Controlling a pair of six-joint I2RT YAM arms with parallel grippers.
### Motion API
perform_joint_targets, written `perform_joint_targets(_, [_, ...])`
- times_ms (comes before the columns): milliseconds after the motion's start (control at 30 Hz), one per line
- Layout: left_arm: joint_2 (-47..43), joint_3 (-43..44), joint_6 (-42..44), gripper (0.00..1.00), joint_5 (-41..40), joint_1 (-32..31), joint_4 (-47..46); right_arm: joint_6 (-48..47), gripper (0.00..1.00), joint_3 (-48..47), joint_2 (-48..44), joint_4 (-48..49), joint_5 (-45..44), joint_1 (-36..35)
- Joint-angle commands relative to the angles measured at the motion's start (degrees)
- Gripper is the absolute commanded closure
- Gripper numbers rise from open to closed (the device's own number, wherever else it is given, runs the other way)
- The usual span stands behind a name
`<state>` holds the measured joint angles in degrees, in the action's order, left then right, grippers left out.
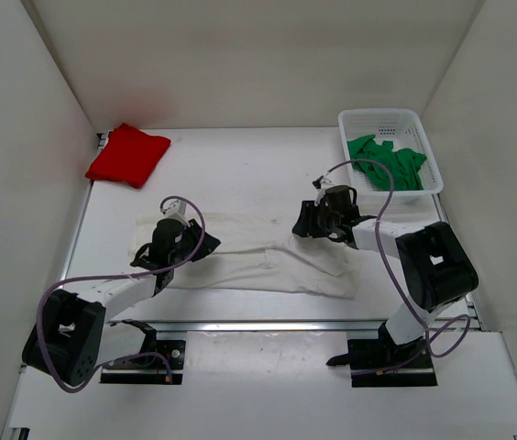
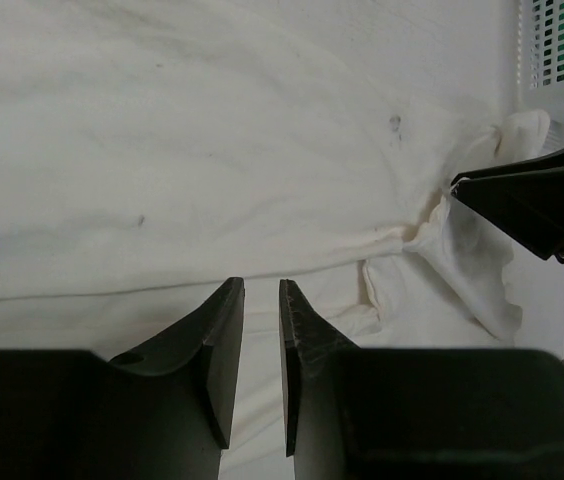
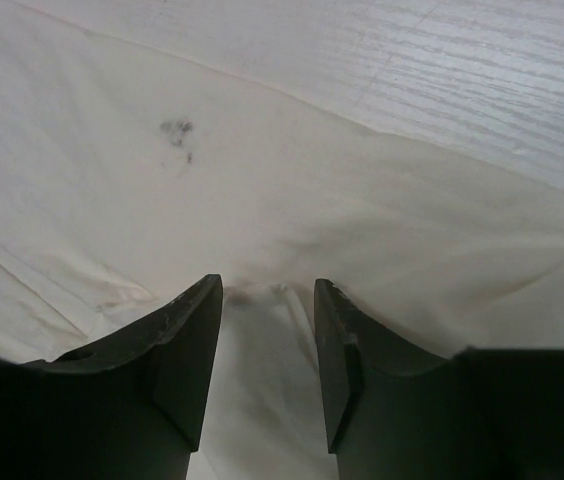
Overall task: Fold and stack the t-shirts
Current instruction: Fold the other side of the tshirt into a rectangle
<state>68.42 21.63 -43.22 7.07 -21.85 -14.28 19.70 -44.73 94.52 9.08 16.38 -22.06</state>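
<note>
Looking from overhead, you find the off-white shirt (image 1: 249, 261) stretched left to right across the middle of the table (image 1: 240, 165) with an arm at each end, which reads as the pair drawing it flat for a fold. Your red shirt (image 1: 128, 154) lies folded at ten o'clock, well apart. The green shirt (image 1: 387, 163) sits crumpled in the white basket (image 1: 382, 115) at two o'clock, so I judge this to be the second shirt of three. Your right gripper (image 3: 267, 300) has its fingers partly apart with a puckered ridge of cloth between them. Its own camera leaves the hold in doubt, but the left wrist view shows cloth tented up to that gripper's tip, so I take it as still closing on the off-white shirt. Your left gripper (image 2: 260, 300) shows only a narrow slit between its fingers over flat cloth, and I cannot tell whether it pinches a layer. The right wrist view also gives you a dark smudge (image 3: 176, 135) at eleven o'clock, which the overhead view hardly registers.
</note>
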Motion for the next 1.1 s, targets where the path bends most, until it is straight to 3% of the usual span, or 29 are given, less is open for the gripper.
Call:
perform_joint_targets(0, [-1.45, -1.24, -0.11, 0.69, 2.07, 1.02, -2.94, -0.55, 0.60, 0.07, -1.00, 3.57, 2.51, -0.17])
perform_joint_targets(200, [-1.54, -1.24, -0.46, 0.69, 2.42, 1.37, -3.47, 2.62, 0.89, 4.38, -6.53, 3.76, 7.34, -0.52])
perform_joint_targets(300, [-1.71, -1.15, -0.37, 0.68, 2.68, 1.37, -3.38, 2.01, 0.90, 6.31, -8.82, 1.48, 5.43, -1.05])
perform_joint_targets(367, [-1.89, -1.15, -0.90, 0.68, 2.25, 1.19, -3.91, 1.91, 1.00, 7.11, -9.79, 0.16, 5.06, -1.58])
perform_joint_targets(733, [-4.35, -0.36, -2.39, 0.68, 3.65, 1.19, -3.64, 5.78, 1.00, 8.96, -22.27, -12.93, -3.63, -12.29])
perform_joint_targets(1067, [-5.14, 0.52, -2.74, 0.68, 4.09, 1.89, -2.94, 13.42, 1.00, 11.07, -22.01, -14.88, -6.18, -19.14])
